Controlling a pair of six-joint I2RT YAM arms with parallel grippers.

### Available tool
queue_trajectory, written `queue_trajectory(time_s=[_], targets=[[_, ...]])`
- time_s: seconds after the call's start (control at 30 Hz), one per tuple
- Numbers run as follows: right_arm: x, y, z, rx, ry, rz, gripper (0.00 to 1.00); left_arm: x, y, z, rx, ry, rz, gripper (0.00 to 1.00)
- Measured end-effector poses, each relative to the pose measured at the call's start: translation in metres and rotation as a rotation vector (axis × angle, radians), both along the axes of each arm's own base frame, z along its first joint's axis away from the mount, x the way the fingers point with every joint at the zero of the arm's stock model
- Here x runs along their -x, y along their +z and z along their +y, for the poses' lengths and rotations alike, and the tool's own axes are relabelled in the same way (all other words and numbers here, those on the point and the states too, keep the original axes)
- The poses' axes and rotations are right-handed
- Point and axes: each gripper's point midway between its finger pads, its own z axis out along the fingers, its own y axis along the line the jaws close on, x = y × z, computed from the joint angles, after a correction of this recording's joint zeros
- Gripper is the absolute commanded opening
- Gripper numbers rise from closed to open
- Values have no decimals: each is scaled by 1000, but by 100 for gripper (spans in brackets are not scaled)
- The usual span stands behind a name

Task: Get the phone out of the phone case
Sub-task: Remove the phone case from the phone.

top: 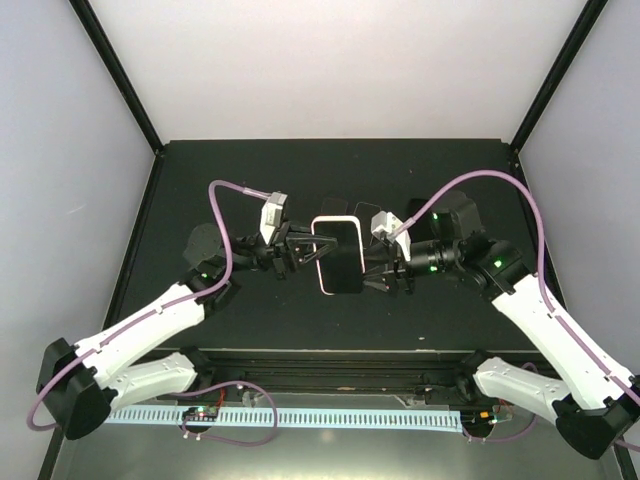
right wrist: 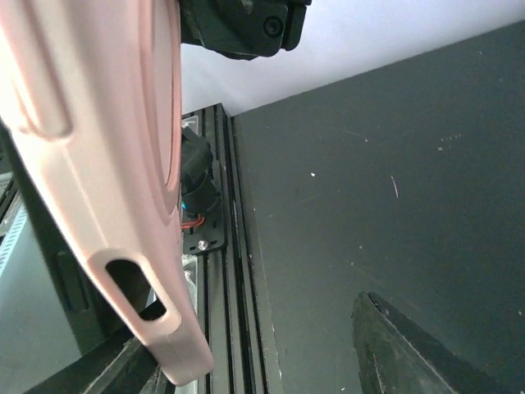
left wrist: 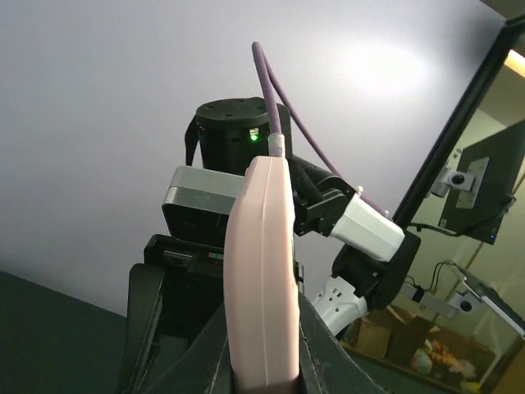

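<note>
The phone (top: 338, 252), its black screen facing up, sits in a pink case (top: 319, 262) held above the middle of the dark table. My left gripper (top: 300, 252) is shut on the case's left edge. In the left wrist view the case (left wrist: 262, 271) stands edge-on between the two dark fingers of that gripper (left wrist: 262, 373). My right gripper (top: 376, 264) is at the case's right side. In the right wrist view the case (right wrist: 98, 164), with a slot cut in its end, lies against the left finger. The other finger (right wrist: 394, 345) stands far off, so this gripper (right wrist: 254, 357) is open.
The dark table (top: 440, 310) is walled by white panels and black corner posts (top: 120, 75). A black rail and a light blue strip (top: 330, 415) run along the near edge. The right arm (left wrist: 369, 234) faces the left wrist camera.
</note>
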Motion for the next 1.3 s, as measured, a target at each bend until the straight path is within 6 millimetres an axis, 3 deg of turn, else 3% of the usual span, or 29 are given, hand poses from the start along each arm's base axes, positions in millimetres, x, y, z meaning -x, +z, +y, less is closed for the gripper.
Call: queue_trajectory(time_s=[0.17, 0.27, 0.4, 0.43, 0.53, 0.7, 0.8, 0.93, 1.07, 1.17, 1.3], targets=[[-6, -12, 0, -4, -41, 85, 54, -17, -16, -10, 26, 10, 65, 2], [-12, -22, -1, -20, -66, 183, 33, -31, -27, -15, 40, 43, 99, 2], [-23, -42, -4, -60, -117, 340, 14, -57, -46, -22, 8, 141, 162, 3], [-27, -48, -6, -68, -136, 372, 8, -65, -54, -24, -11, 173, 186, 8], [-38, -64, -12, -86, -180, 457, 1, -86, -76, -28, -77, 253, 249, 44], [-54, -74, -25, -116, -256, 514, 1, -133, -139, -29, -242, 399, 389, 66], [-63, -99, -35, -87, -335, 547, 1, -148, -167, -22, -325, 464, 449, 77], [-64, -141, -43, -37, -416, 580, 1, -157, -190, -12, -416, 554, 478, 79], [-71, -161, -49, 4, -491, 617, 1, -159, -210, -2, -514, 636, 462, 74], [-79, -167, -51, 24, -535, 631, 1, -147, -215, -1, -595, 677, 386, 73], [-89, -168, -55, 73, -598, 673, 1, -116, -209, -13, -712, 710, 210, 72]])
